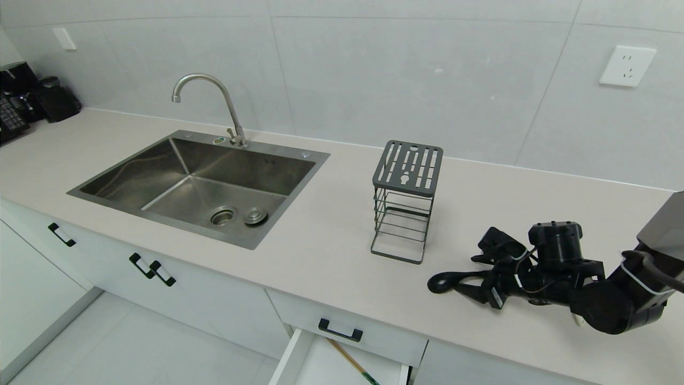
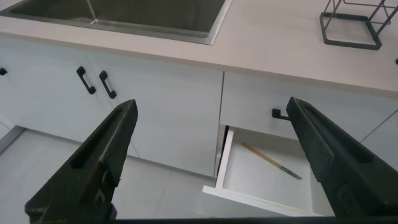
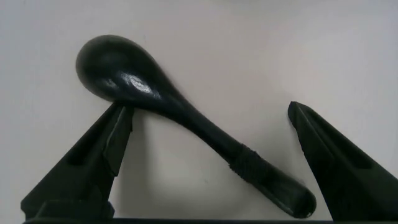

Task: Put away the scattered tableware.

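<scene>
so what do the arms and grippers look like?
Right arm: black rounded joint housings, grey boxy link behind, dark cables looped round the wrist, black cylindrical module on top. Left gripper and right gripper: matte black, long wedge-shaped fingers tapering to the tips.

We see a pale countertop with 1 steel sink sunk into its left half and a curved faucet at the sink's far rim. Right of the sink stands 1 dark wire rack. 1 black spoon lies near right, and black appliances sit far left.
</scene>
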### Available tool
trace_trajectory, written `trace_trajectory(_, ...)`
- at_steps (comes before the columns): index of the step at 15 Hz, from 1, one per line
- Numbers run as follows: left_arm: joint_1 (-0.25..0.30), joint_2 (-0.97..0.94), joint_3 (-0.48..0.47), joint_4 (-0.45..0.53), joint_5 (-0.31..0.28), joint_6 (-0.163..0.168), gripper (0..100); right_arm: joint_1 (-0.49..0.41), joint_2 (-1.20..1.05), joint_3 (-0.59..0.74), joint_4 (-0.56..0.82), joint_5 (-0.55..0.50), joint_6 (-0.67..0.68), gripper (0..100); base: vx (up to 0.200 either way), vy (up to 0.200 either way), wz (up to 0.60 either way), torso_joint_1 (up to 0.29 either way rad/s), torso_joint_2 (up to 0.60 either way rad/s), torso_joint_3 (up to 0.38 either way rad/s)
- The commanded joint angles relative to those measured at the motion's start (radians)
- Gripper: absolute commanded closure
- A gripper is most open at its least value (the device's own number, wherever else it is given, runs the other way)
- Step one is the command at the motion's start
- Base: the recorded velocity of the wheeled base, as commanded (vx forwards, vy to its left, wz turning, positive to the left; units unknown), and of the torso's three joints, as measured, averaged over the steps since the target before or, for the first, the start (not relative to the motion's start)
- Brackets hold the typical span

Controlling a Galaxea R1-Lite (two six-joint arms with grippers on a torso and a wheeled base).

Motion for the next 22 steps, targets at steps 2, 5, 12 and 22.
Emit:
trace_trajectory(2, 0.0, 0.0, 0.0, 0.0, 0.0, 0.0, 0, 0.004, 0.005, -0.001, 0.0, -0.002, 0.0, 100, 0.0, 0.0, 0.0, 0.0, 0.0, 0.0)
trace_trajectory(5, 0.0, 0.0, 0.0, 0.0, 0.0, 0.0, 0, 0.024, -0.011, 0.005, -0.001, -0.002, 0.0, 100, 0.0, 0.0, 0.0, 0.0, 0.0, 0.0)
trace_trajectory(12, 0.0, 0.0, 0.0, 0.0, 0.002, 0.0, 0, 0.172, -0.198, 0.15, -0.023, -0.032, 0.019, 100, 0.0, 0.0, 0.0, 0.0, 0.0, 0.0)
trace_trajectory(22, 0.0, 0.0, 0.0, 0.0, 0.0, 0.0, 0, 0.331, -0.37, 0.256, -0.047, -0.057, 0.058, 100, 0.0, 0.0, 0.0, 0.0, 0.0, 0.0)
